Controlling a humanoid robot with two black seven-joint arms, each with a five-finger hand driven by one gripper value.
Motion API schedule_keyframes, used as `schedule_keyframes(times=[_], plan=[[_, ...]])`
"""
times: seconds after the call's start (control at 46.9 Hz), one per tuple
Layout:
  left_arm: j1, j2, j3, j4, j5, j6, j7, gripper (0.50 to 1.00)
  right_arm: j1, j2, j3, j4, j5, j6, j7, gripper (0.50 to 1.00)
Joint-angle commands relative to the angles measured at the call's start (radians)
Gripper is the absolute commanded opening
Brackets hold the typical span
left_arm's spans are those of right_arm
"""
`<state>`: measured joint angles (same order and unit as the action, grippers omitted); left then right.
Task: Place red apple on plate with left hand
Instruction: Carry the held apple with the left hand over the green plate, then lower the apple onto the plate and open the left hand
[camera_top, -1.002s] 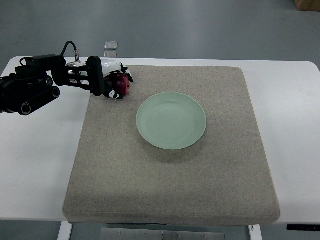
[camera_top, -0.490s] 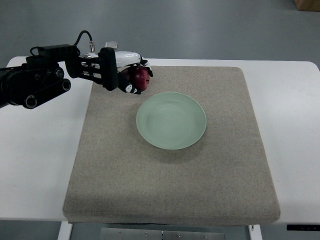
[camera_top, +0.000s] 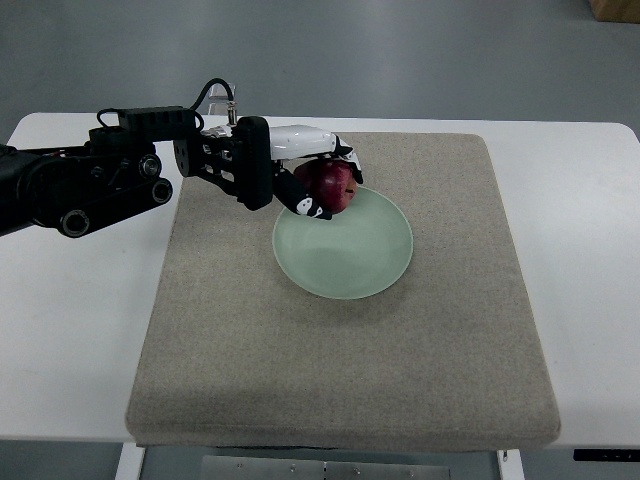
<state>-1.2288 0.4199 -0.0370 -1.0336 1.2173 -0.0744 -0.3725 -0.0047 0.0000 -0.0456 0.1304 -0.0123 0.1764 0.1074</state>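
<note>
The left hand (camera_top: 318, 180) reaches in from the left edge of the frame, its dark arm (camera_top: 90, 185) stretched across the upper left of the picture, with a black cable looping above the wrist. The white and black fingers (camera_top: 310, 205) are curled around a red apple (camera_top: 330, 185), gripping it from above and from the near side, so only the right part of the fruit shows between them. The apple is held over the upper left edge of the plate (camera_top: 360, 255); whether it touches the plate cannot be told from this steep view.

The plate is pale green, round and shallow, and sits a little above the centre of the frame. It rests on a grey-beige mat (camera_top: 340, 370) that covers most of the middle of the picture. The mat lies on a white table (camera_top: 70, 330), whose bare surface shows to the left and right of the mat.

The hand's shadow falls on the mat just below the wrist, and a soft shadow lines the plate's lower rim. Behind the table, across the top of the frame, is a grey floor (camera_top: 400, 60). A small piece of a brown box (camera_top: 615, 8) shows in the upper right corner.
</note>
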Motion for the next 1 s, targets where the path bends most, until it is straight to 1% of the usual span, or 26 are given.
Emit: schedule_keyframes(times=[0.0, 0.107, 0.256, 0.341, 0.618, 0.725, 0.768, 0.81, 0.874, 0.959, 0.981], plan=[[0.011, -0.004, 0.002, -0.008, 0.001, -0.001, 0.000, 0.591, 0.000, 0.000, 0.000, 0.000, 0.000, 0.000, 0.000, 0.964], [0.029, -0.027, 0.006, -0.006, 0.004, -0.002, 0.000, 0.596, 0.000, 0.000, 0.000, 0.000, 0.000, 0.000, 0.000, 0.964], [0.055, -0.055, 0.006, 0.000, 0.005, 0.001, 0.001, 0.617, 0.000, 0.000, 0.000, 0.000, 0.000, 0.000, 0.000, 0.964], [0.061, -0.073, 0.008, 0.006, 0.007, 0.001, 0.001, 0.617, 0.000, 0.000, 0.000, 0.000, 0.000, 0.000, 0.000, 0.964], [0.080, -0.076, 0.011, 0.017, 0.008, 0.001, 0.001, 0.626, 0.000, 0.000, 0.000, 0.000, 0.000, 0.000, 0.000, 0.964], [0.084, -0.076, 0.011, 0.018, 0.008, 0.001, 0.000, 0.679, 0.000, 0.000, 0.001, 0.000, 0.000, 0.000, 0.000, 0.964], [0.086, -0.076, 0.011, 0.018, 0.008, 0.001, 0.000, 0.730, 0.000, 0.000, 0.000, 0.000, 0.000, 0.000, 0.000, 0.964], [0.086, -0.076, 0.011, 0.017, 0.008, -0.001, 0.000, 0.743, 0.000, 0.000, 0.000, 0.000, 0.000, 0.000, 0.000, 0.964], [0.088, -0.076, 0.011, 0.018, 0.008, -0.001, 0.001, 0.782, 0.000, 0.000, 0.001, 0.000, 0.000, 0.000, 0.000, 0.964], [0.088, -0.076, 0.011, 0.017, 0.008, -0.001, 0.001, 0.812, 0.000, 0.000, 0.000, 0.000, 0.000, 0.000, 0.000, 0.964], [0.088, -0.076, 0.009, 0.017, 0.007, -0.001, 0.001, 0.829, 0.000, 0.000, 0.000, 0.000, 0.000, 0.000, 0.000, 0.964]])
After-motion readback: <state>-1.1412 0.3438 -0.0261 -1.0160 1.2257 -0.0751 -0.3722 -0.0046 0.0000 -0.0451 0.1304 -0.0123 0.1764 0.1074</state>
